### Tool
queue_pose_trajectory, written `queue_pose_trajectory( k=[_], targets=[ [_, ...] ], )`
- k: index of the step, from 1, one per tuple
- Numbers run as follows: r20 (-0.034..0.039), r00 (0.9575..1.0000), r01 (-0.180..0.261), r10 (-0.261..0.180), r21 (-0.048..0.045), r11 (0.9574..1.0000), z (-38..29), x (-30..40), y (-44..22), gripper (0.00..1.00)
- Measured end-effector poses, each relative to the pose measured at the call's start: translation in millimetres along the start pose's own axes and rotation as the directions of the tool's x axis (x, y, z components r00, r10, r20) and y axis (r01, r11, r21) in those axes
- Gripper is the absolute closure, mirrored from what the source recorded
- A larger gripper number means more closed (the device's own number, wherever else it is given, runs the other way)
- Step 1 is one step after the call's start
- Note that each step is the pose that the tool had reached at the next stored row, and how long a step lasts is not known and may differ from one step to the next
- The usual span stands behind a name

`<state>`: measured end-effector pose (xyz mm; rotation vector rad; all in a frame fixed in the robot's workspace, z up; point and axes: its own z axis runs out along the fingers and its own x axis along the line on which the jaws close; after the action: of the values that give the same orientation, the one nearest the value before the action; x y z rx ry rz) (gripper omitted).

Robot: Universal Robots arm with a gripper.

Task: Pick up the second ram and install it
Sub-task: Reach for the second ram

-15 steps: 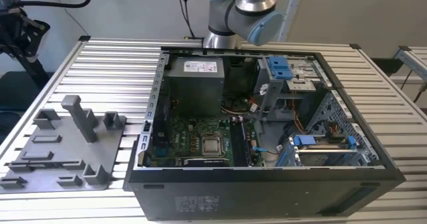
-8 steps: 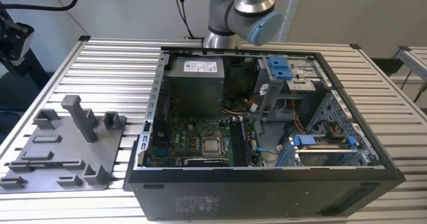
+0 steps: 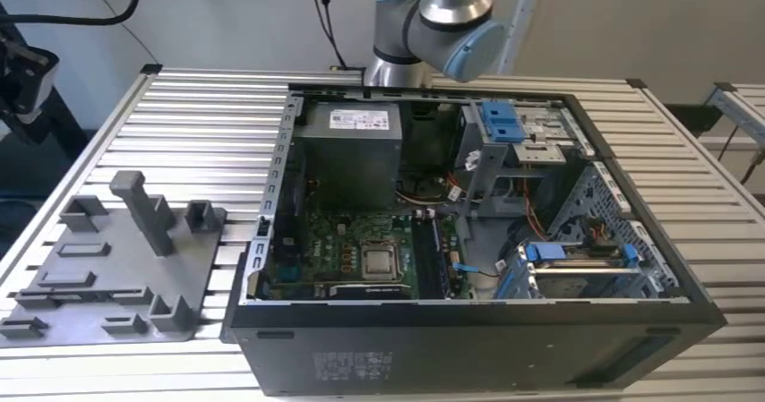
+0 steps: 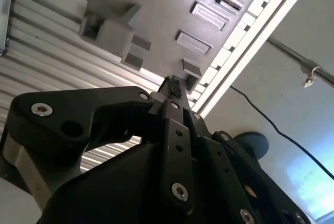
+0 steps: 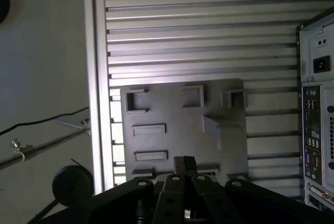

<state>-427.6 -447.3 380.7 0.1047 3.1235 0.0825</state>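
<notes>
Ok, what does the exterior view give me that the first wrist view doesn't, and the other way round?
Exterior view adds: inside the case, the motherboard, power supply and blue clips, plus the arm. First wrist view adds: the end effector pointed towards the tray, the case's rear ports, and the floor. Shared: the tray, the slatted table, the case.

Robotics lab or test workshop. Industrial robot arm stands at far edge of slatted aluminium bench. Opened desktop computer case sits on bench, motherboard and drive bays exposed. Grey plastic parts fixture at exterior view's left. Cables hang down plain wall. Bare grey floor, round stand base.
</notes>
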Motion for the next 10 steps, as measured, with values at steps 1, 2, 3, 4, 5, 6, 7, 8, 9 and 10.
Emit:
queue_pose_trajectory(
  k=[1,2,3,4,5,6,7,8,9,10],
  targets=[
    [-0.0001,1.0,0.0,0.0,0.0,1.0,0.3,-0.1,-1.1,0.89],
    [-0.0002,1.0,0.001,-0.001,0.0,1.0,0.6,-0.1,-2.0,0.89],
    [-0.0002,1.0,0.001,-0.001,0.0,1.0,0.9,-0.2,-2.7,0.89],
    [-0.0002,1.0,0.001,-0.001,-0.0001,1.0,1.1,-0.2,-3.7,0.89],
    [-0.0003,1.0,0.001,-0.001,0.0,1.0,1.3,-0.3,-4.7,0.89],
    [-0.0002,1.0,0.002,-0.002,-0.0001,1.0,1.6,-0.4,-5.7,0.89],
    [-0.0003,1.0,0.002,-0.002,0.0,1.0,1.7,-0.4,-6.5,0.89],
    [-0.0003,1.0,0.002,-0.002,0.0,1.0,1.8,-0.5,-7.5,0.89],
    [-0.0003,1.0,0.002,-0.002,-0.0001,1.0,2.0,-0.5,-8.6,0.89],
    [-0.0002,1.0,0.002,-0.002,-0.0001,1.0,2.2,-0.6,-9.5,0.89]
  ],
)
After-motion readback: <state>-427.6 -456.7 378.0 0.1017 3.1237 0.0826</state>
